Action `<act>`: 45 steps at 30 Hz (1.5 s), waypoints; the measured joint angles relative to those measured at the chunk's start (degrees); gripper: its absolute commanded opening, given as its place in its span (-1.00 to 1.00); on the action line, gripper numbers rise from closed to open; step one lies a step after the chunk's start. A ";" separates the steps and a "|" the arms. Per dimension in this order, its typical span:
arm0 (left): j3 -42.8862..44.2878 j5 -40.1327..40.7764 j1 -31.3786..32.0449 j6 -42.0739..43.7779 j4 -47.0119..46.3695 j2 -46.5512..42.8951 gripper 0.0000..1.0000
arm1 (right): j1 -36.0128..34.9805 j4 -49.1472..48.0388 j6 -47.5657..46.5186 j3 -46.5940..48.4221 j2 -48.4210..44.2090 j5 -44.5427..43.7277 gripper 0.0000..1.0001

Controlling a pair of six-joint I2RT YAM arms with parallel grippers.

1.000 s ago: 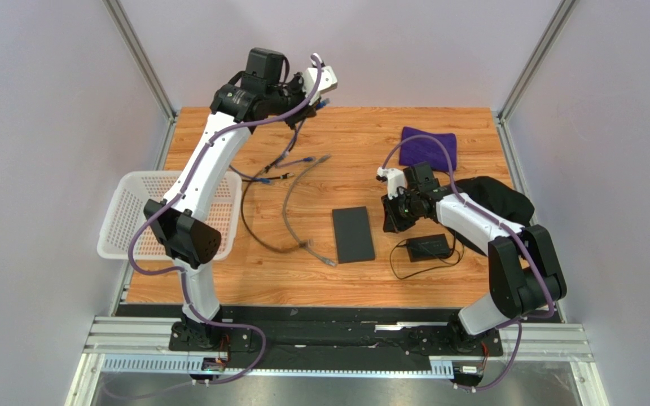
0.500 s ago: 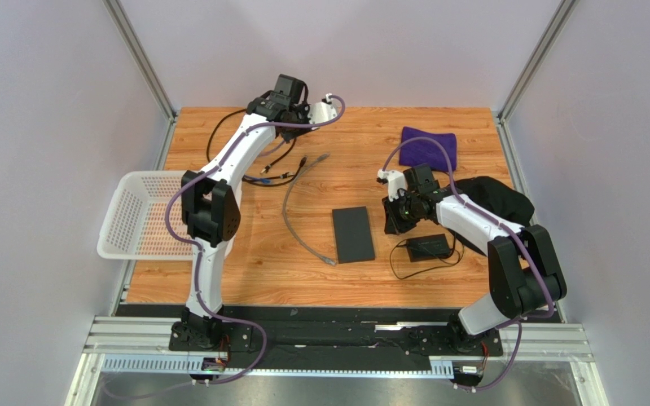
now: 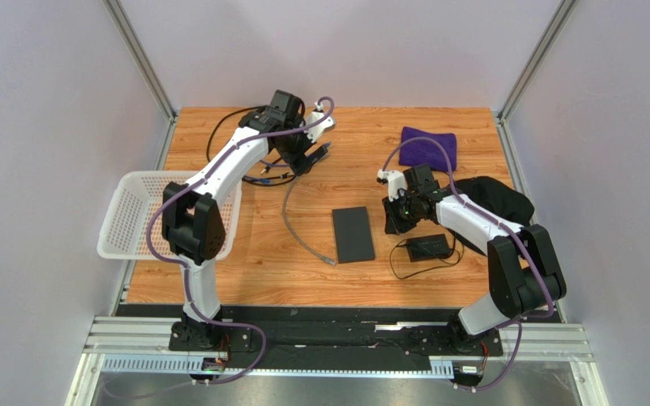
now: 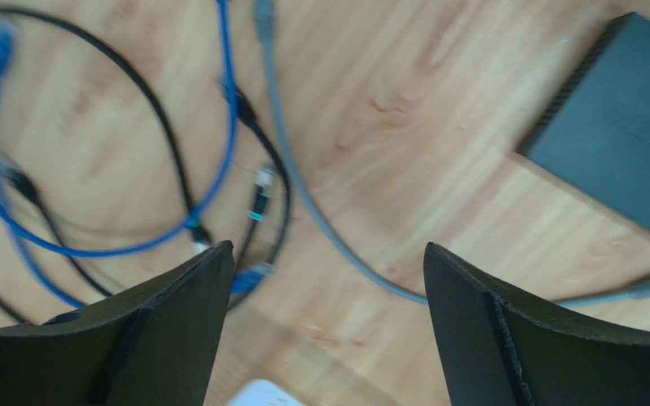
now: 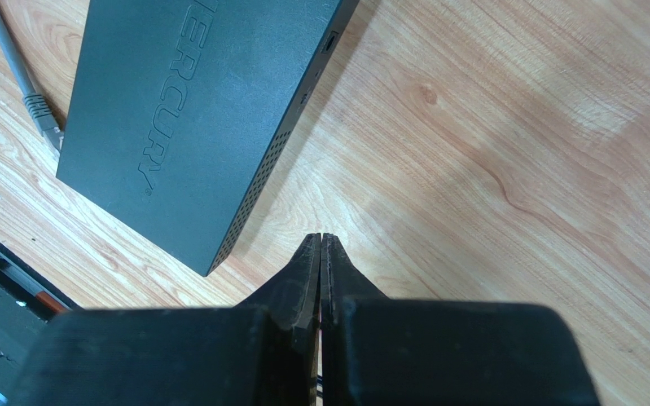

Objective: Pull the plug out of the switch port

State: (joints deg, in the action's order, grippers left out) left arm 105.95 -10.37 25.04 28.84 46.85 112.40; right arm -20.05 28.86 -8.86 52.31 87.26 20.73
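The switch (image 3: 353,234) is a flat black box lying mid-table, also seen in the right wrist view as the switch (image 5: 193,110) and at the left wrist view's right edge as the switch (image 4: 625,144). A grey cable (image 3: 293,222) ends in a plug (image 3: 330,262) that lies on the wood beside the switch's near left corner, apart from it; the plug (image 5: 42,118) shows loose. My left gripper (image 3: 316,153) hovers open over the cable's far end, and nothing sits between the jaws of the left gripper (image 4: 328,254). My right gripper (image 3: 392,218) is shut and empty just right of the switch, its tip (image 5: 321,238) above bare wood.
Blue and black cables (image 4: 133,169) lie tangled at the back left. A white basket (image 3: 133,211) overhangs the left edge. A purple cloth (image 3: 428,145) and a black bag (image 3: 494,199) sit at the right, with a power brick (image 3: 426,247) in front.
The left arm has swung down from a raised pose to just above the table and its jaws have opened. The lifted cables now lie on the wood. The right arm has not moved.
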 measured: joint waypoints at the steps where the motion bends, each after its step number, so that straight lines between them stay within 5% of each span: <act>1: -1.33 -0.31 0.04 -2.99 0.74 -0.94 0.76 | 0.00 0.00 0.00 0.00 0.13 -0.02 -0.99; 10: -13.33 1.77 0.39 -22.10 4.37 0.94 0.51 | 0.00 -0.02 0.07 0.02 1.92 -0.02 -0.97; 29: -9.01 2.47 -3.06 -30.34 6.10 11.06 0.12 | -0.02 -0.22 0.00 -1.70 0.37 -0.70 -0.96; 35: -8.70 1.18 -3.65 -30.34 6.32 12.09 -0.31 | -0.02 -0.35 0.02 -1.68 0.39 -0.68 -0.96; 37: -8.33 0.35 -3.65 -30.10 6.67 12.46 -0.95 | -0.02 -0.33 0.02 -1.64 0.48 -0.68 -0.96; 45: -4.85 -4.59 -3.67 -28.72 8.66 14.23 -1.00 | -0.02 -0.31 0.00 -0.42 0.83 -0.74 -0.97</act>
State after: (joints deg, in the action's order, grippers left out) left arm 101.10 -14.96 21.37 0.12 55.51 126.63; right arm -20.08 28.56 -8.86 51.90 88.09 19.99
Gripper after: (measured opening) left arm 0.008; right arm 0.018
